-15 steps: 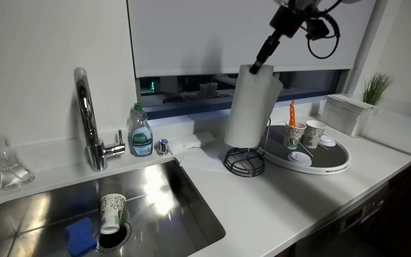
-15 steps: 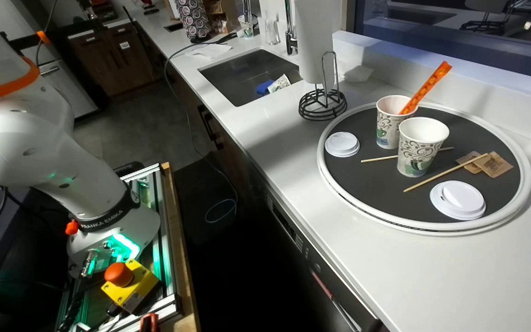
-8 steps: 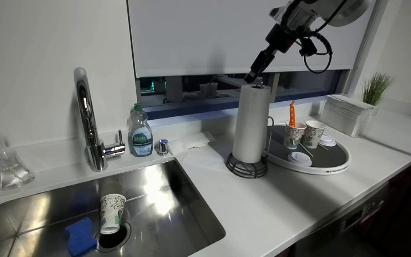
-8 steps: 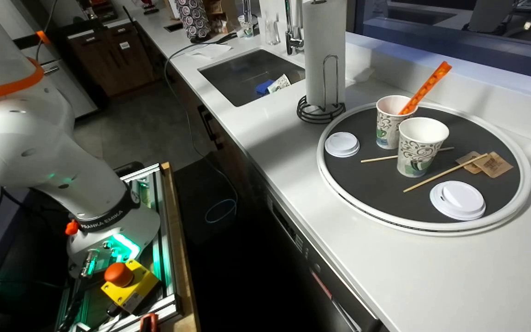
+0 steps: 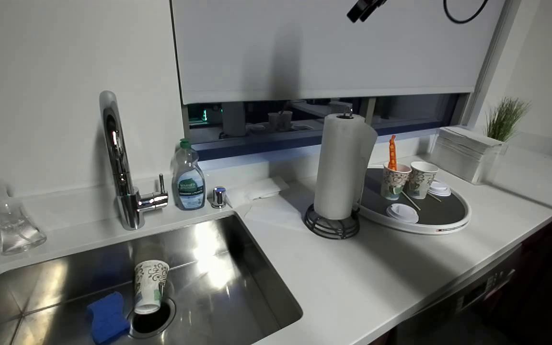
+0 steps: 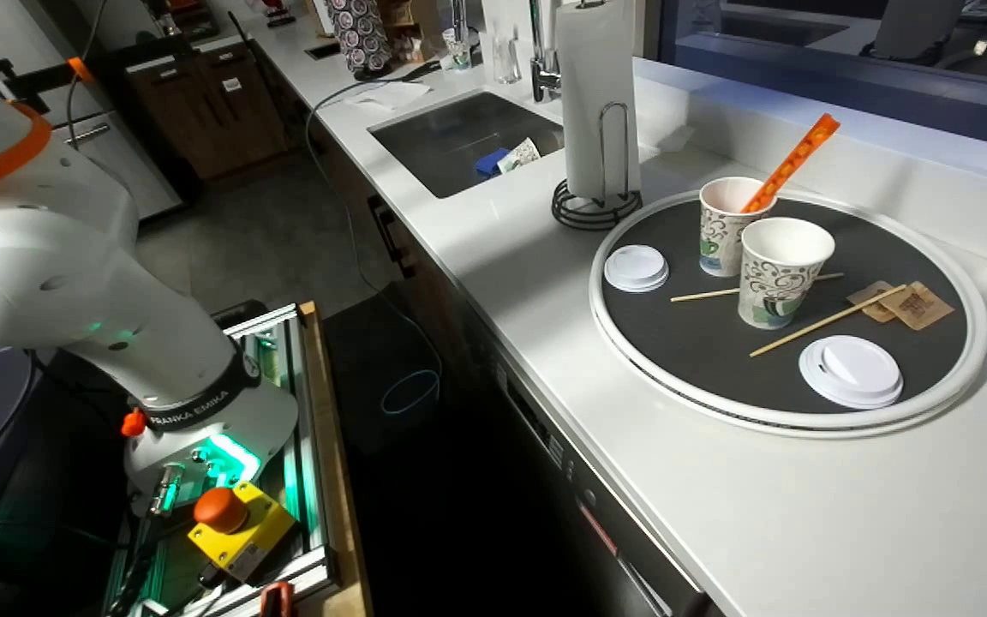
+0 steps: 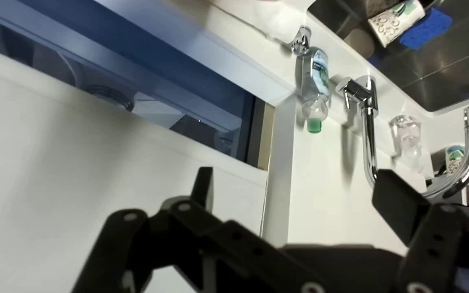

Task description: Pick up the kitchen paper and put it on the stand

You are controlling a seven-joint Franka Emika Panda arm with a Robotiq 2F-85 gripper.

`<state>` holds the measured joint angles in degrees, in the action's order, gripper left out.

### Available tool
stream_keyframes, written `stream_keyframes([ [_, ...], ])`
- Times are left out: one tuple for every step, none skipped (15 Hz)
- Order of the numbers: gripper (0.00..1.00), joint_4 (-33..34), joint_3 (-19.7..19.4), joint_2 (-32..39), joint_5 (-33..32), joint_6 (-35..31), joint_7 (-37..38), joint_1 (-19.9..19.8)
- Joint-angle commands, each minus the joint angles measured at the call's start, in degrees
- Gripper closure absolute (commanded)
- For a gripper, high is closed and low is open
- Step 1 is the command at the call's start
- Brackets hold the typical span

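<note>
The kitchen paper [image 5: 339, 167], a tall white roll, stands nearly upright on the stand [image 5: 332, 231]. Its lower end rests down at the dark wire-ring base, and the rod's tip pokes out of the top. A loose sheet flares from the roll's side. Both exterior views show the roll [image 6: 595, 103] on the stand's base [image 6: 583, 214], with the side wire loop beside it. High above the roll, at the top edge of an exterior view, is my gripper [image 5: 358, 17], apart from it. In the wrist view the gripper [image 7: 296, 185] is open with nothing between its fingers; the roll is out of that view.
Right beside the stand lies a round tray [image 6: 984, 343] with paper cups [image 6: 780, 274], lids and sticks. The sink [image 5: 257, 282] holds a cup and a blue sponge [image 5: 108, 316]. Behind it rise the faucet [image 5: 118, 158] and a soap bottle [image 5: 189, 184].
One second ago the gripper gripped the top of the tilted roll, raised above the base. The roll came down onto the base and straightened; the gripper has let go and risen well above it.
</note>
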<state>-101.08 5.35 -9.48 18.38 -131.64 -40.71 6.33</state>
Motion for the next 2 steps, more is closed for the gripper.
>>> stream_keyframes([
  [0.0, 0.22, -1.25, -0.55, 1.17, -1.22, 0.06, 1.45],
  [0.0, 0.16, -1.41, -0.78, 2.61, -2.47, -0.39, 1.85],
])
